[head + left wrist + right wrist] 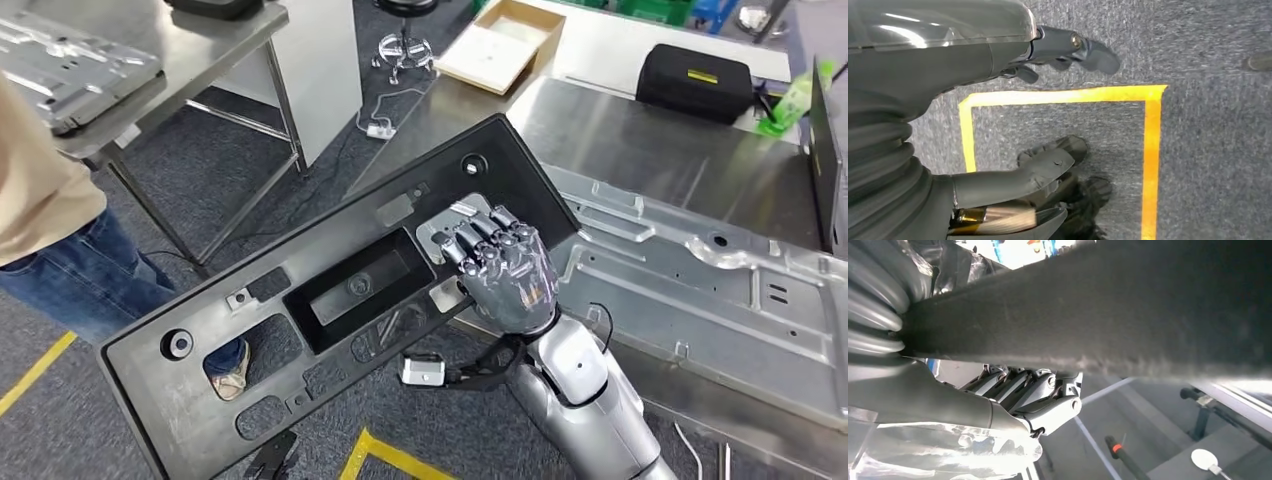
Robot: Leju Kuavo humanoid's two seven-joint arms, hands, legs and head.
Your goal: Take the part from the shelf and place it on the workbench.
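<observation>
Stamped metal panel [700, 290] covers near half of bench [600, 125]; black case [694, 82] at far edge. Bare steel strip between them. Person [60, 240] stands left.

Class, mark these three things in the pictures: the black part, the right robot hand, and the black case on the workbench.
black part [255, 300], head view, its flat face left of the central recess.
right robot hand [507, 268], head view, back of the hand.
black case [694, 83], head view, its top.

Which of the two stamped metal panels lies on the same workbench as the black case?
The large silver panel to the right of the right hand, on the workbench with the black case. The other panel lies on the separate table at upper left.
</observation>
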